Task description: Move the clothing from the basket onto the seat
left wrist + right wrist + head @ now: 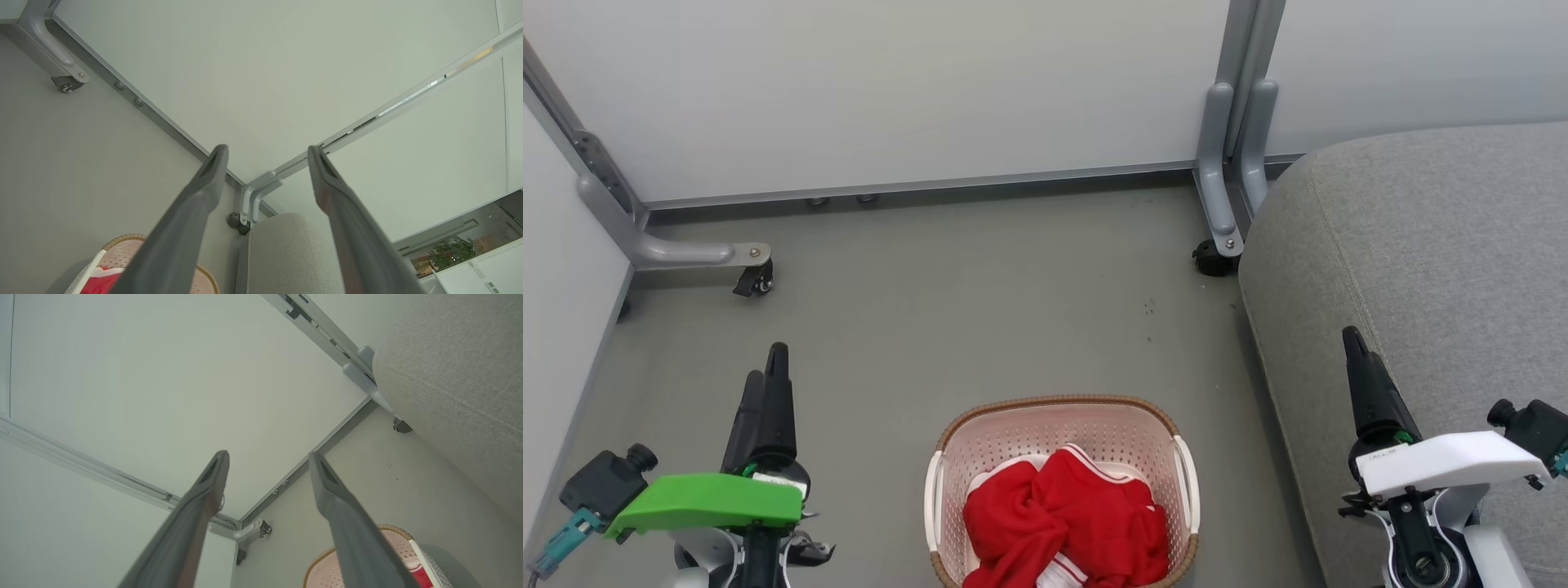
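Lying crumpled in basket: red clothing; left gripper, right gripper both splayed wide, empty; seat right of basket

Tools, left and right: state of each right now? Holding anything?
left tool: open, holding nothing.
right tool: open, holding nothing.

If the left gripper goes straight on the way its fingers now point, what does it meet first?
Most likely the white partition panel. Nothing stands between the left gripper and that panel in the left wrist view, though depth is unclear.
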